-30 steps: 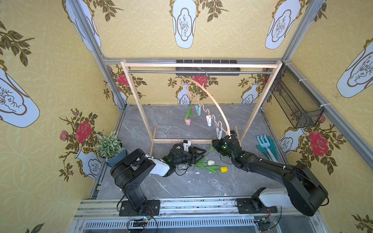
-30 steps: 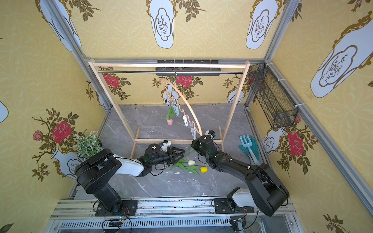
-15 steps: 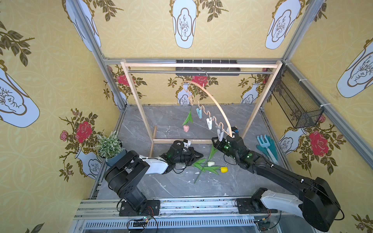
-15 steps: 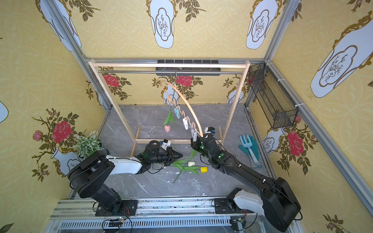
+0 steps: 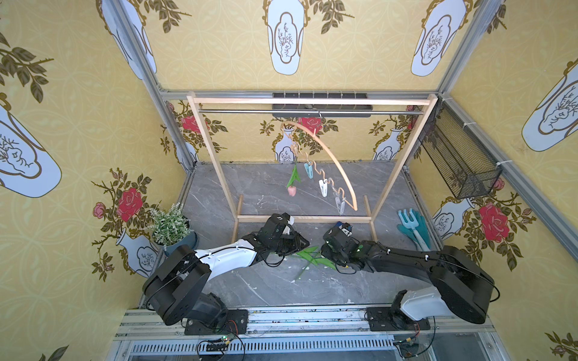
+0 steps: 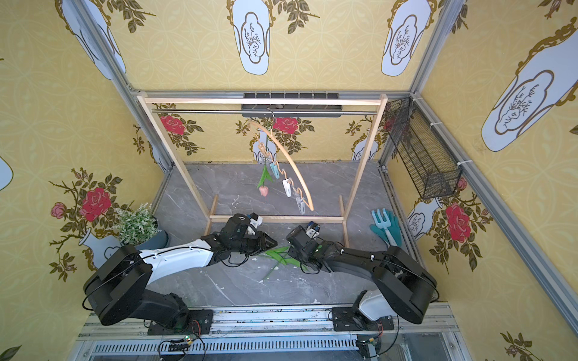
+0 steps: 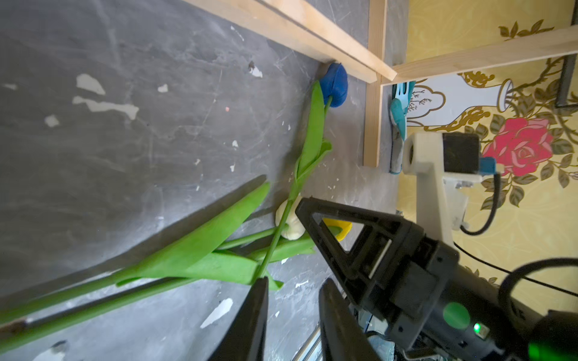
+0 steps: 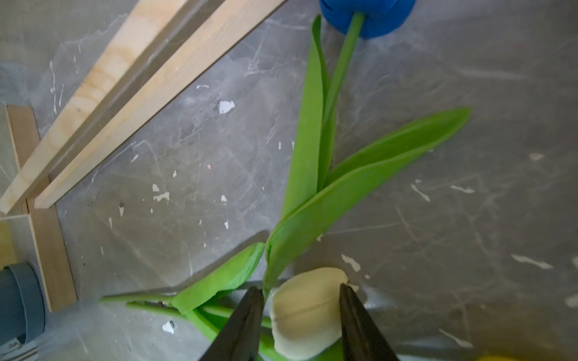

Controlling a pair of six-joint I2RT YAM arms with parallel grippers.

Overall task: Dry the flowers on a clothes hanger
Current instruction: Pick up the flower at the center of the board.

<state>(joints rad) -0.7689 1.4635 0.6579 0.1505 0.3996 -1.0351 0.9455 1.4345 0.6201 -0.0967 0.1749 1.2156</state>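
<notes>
Step in hand: picking the next tulip off the desk (image 5: 266, 281). The pink tulip (image 5: 291, 190) already hangs head-down from a peg on the clothes hanger (image 5: 328, 153), up and beyond both grippers. Three pegs (image 5: 323, 187) are free beside it.

Right gripper (image 8: 300, 286): jaws apart, low over the desk, straddling the head of the cream tulip (image 8: 306, 312). The fingers look right against it, but I can't tell if they're squeezing.

Left gripper (image 7: 295, 281): jaws apart, nothing between them, one fingertip right at a stem where the stems cross.

The blue tulip (image 7: 334, 84) lies ahead of both grippers, head hard by the rack's bottom bar (image 7: 297, 28). The yellow tulip (image 7: 339, 229) is mostly hidden behind the right gripper's finger.

Next, my call: take a stem, not a head. The head is soft and the peg needs the stem end. Stems and leaves overlap, so lifting one may drag the rest. The grippers are nearly nose to nose, so there's a clash risk, and the rack bar is close ahead.

Potted plant (image 5: 170, 223), garden tools (image 5: 413, 225) and wire basket (image 5: 459, 162) are well off to the sides, no issue.
</notes>
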